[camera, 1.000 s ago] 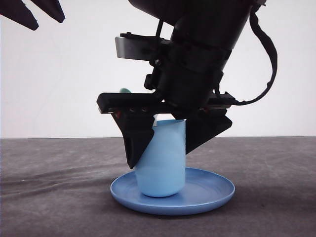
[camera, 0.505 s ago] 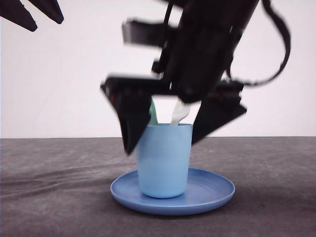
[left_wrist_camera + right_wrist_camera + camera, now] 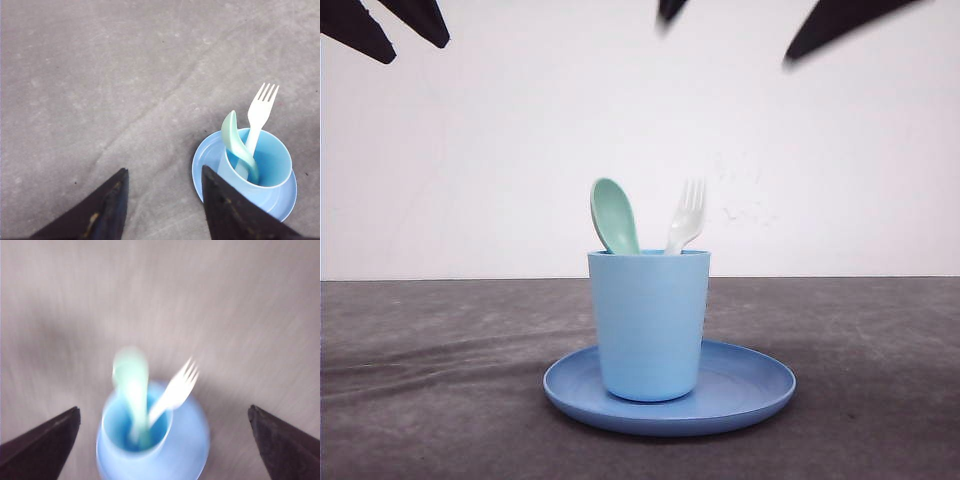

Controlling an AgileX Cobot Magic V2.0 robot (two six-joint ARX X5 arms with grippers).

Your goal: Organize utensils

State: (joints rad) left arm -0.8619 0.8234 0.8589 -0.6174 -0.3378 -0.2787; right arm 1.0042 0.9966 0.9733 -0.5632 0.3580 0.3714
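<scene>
A mint-green spoon (image 3: 614, 215) and a white fork (image 3: 688, 214) stand handle-down in the light blue cup (image 3: 650, 325), which sits upright on the round blue plate (image 3: 750, 390). My right gripper (image 3: 728, 35) is high above the cup, open and empty. In its blurred wrist view the right gripper (image 3: 163, 410) spreads wide over the spoon (image 3: 131, 375) and fork (image 3: 180, 385). My left gripper (image 3: 416, 48) hangs at the upper left, open. In the left wrist view the left gripper (image 3: 164, 170) is beside the plate (image 3: 205, 165), with spoon (image 3: 232, 137) and fork (image 3: 261, 107) in the cup (image 3: 272, 160).
The grey table (image 3: 440, 380) runs bare to both sides of the plate, with a white wall (image 3: 500, 150) behind it.
My right gripper, which stood open around the tilted cup, has lifted away to the top of the view. The cup now stands upright. The left gripper has not moved.
</scene>
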